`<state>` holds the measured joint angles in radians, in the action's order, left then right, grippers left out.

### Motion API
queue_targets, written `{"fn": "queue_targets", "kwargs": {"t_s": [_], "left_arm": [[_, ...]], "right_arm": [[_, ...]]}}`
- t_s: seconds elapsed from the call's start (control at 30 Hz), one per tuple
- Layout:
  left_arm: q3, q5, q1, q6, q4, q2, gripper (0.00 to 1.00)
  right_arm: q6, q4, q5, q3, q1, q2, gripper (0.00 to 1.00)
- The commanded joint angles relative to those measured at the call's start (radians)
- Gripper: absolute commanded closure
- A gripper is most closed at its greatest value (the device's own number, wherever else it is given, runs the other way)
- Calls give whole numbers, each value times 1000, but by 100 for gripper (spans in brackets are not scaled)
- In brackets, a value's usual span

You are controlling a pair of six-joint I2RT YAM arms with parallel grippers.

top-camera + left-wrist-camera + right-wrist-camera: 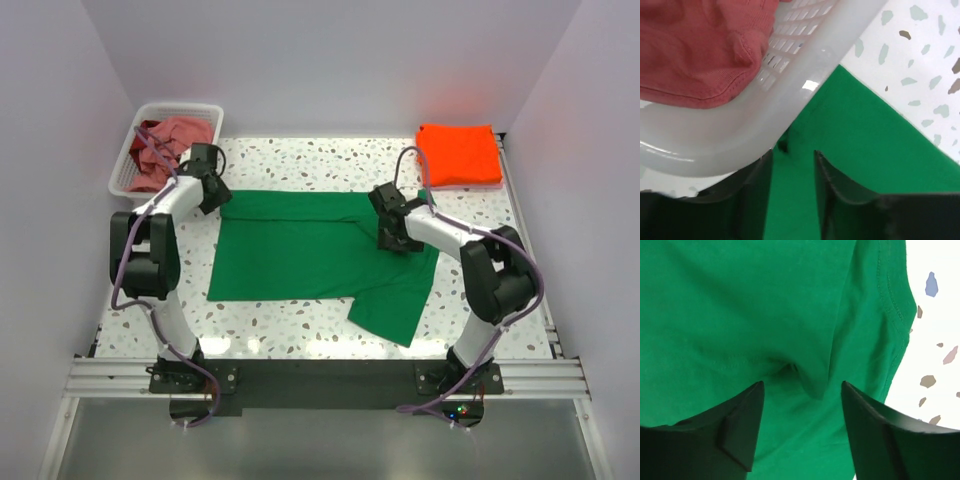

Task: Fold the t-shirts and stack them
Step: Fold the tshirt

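Green shirt (300, 250) lies spread across the middle of the surface (300, 335), mostly flat. One flap trails toward the near right, and there is a crease line by the right arm. Orange shirt (458, 152) sits folded square in the far right corner. Pink shirt (170, 145) is bunched in the white basket (183, 105) at far left. I judge the job about a third done: one shirt finished, the green one mid-fold, the pink one untouched. Left tool (793, 152) is low at the far left corner of the green shirt, hard beside the basket's rim. Its jaws stand a narrow gap apart, with green cloth showing between them and nothing pinched that I can see. Right tool (802, 385) is over the right side of the green shirt, close to the hemmed edge. Its jaws are wide, a soft ridge of fabric rises between them, and neither finger is closed on it. So I read both as empty, hovering on or just above the cloth. For the next move I would take fresh grips on one long edge, both tools together, and carry it over evenly. On the left I must stay clear of the basket wall. The loose near-right flap needs tucking before the shirt goes onto the orange one.
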<state>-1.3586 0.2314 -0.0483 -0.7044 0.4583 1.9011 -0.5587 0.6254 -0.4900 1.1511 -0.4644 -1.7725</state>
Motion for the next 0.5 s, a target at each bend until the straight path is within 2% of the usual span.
{"fn": "queue_targets", "kwargs": {"t_s": [0.0, 0.03, 0.07, 0.1, 0.13, 0.2, 0.33, 0.37, 0.47], "left_arm": [[6, 40, -7, 10, 5, -111, 50], [9, 39, -10, 14, 5, -122, 45], [9, 39, -21, 20, 5, -134, 36], [9, 36, -28, 25, 5, -152, 32], [6, 34, -36, 28, 5, -161, 29], [6, 25, -65, 42, -3, -184, 21], [-3, 13, -108, 60, -35, -186, 7], [-8, 3, -117, 65, -41, -177, 1], [-22, -53, -124, 80, -66, -114, 0]], "right_arm": [[26, -42, 42, 4, 1, 114, 29], [32, -44, 51, 4, 1, 146, 26], [45, -56, 88, -1, 4, 162, 20], [54, -64, 108, 1, 9, 179, 19], [59, -72, 131, -1, 13, 192, 9], [82, -108, 194, -7, 26, 231, 1], [71, -211, 316, -16, 67, 240, 1], [85, -234, 350, -13, 69, 219, 1], [120, -312, 534, 5, 70, 150, 1]]}}
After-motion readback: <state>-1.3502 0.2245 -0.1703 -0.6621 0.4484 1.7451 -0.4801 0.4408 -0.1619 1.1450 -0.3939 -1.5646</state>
